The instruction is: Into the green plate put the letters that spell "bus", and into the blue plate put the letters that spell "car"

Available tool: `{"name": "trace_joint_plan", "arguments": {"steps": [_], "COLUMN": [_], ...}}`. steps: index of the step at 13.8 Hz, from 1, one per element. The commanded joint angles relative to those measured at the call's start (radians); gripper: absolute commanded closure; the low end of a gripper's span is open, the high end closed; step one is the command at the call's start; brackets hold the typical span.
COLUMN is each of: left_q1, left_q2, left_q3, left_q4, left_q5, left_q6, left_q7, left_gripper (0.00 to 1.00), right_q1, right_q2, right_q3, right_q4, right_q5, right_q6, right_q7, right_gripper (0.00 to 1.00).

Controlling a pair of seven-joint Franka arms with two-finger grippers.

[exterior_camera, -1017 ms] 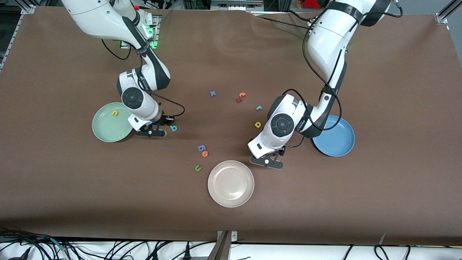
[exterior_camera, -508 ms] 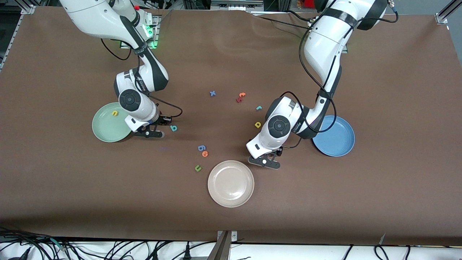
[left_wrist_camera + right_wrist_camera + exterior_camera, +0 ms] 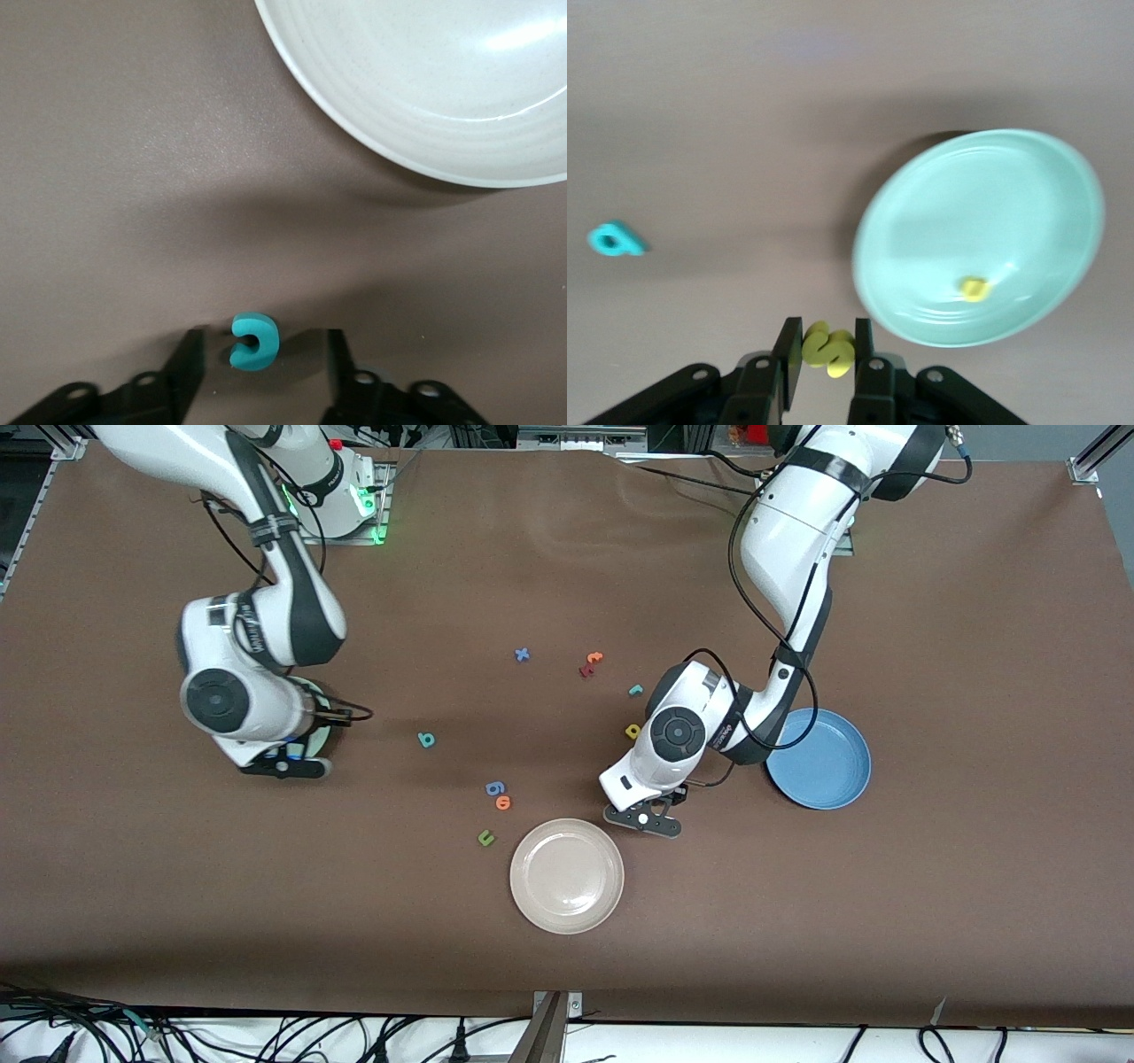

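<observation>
Nearest the front camera, the beige plate. Just beside its rim, the left gripper is down at the table, fingers straddling the teal "c" with a gap on each side: not yet clamped, as we read it. Next move there: finish the pinch, lift, carry to the blue plate, which looks empty. The yellow "a" and teal "r" lie on the table near that arm.

Toward the right arm's end, the right gripper is clenched on the yellow "s", up beside the green plate. The yellow "u" is already in that plate. We judge it needs to come over the plate and release. The teal "b" waits on the table.
</observation>
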State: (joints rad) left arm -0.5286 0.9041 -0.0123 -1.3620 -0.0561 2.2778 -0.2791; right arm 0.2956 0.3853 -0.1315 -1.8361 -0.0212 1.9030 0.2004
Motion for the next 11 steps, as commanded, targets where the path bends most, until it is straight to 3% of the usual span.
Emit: {"name": "trace_joint_plan", "arguments": {"steps": [1, 3, 8, 11], "left_q1": [-0.005, -0.004, 0.001, 0.009], "left_q2": [0.001, 0.001, 0.001, -0.007], "left_q3": [0.008, 0.008, 0.008, 0.008], "left_q4": [-0.003, -0.003, -0.003, -0.002], "left_q5": [0.024, 0.024, 0.068, 0.071], "left_q6": [0.012, 0.012, 0.012, 0.009], "left_q7": [0.012, 0.014, 0.017, 0.024], "left_gripper": [0.55, 0.66, 0.98, 1.00], "right_q1": [-0.003, -0.013, -0.141, -0.145], "right_q2": [0.000, 0.020, 0.076, 0.102], "right_q3": [-0.094, -0.167, -0.177, -0.175], "right_q4": [-0.006, -0.031, -0.133, -0.164], "right_q5": [-0.005, -0.002, 0.021, 0.047], "right_q6": [-0.024, -0.010, 0.137, 0.172], "right_q7": [-0.157, -0.267, -0.435, -0.444], "right_gripper": [0.80, 0.80, 0.78, 0.78]}}
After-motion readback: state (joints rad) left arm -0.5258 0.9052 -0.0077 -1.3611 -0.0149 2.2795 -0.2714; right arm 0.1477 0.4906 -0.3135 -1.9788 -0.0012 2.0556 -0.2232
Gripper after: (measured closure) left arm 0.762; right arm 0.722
